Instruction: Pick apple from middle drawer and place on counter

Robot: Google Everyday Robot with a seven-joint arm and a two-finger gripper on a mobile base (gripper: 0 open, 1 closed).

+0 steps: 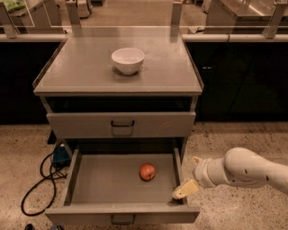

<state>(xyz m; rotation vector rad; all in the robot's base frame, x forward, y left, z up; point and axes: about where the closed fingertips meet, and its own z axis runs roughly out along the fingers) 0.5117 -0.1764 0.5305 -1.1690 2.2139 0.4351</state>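
My arm (256, 170) cut off at right edge | gripper (191, 175) lower right, jaws apart, at right wall of middle drawer (103, 182) | apple (147, 171) inside | white bowl (128, 59) on grey table (81, 72)

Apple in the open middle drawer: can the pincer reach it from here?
Probably yes. The pincer hangs open by the right wall of the middle drawer. The apple lies alone on the bare floor just past that wall, and nothing covers the pulled-out drawer.

Commercial kitchen or lab: steel worktops (245, 10), speckled floor (234, 140); jaws beside open drawer (108, 182).
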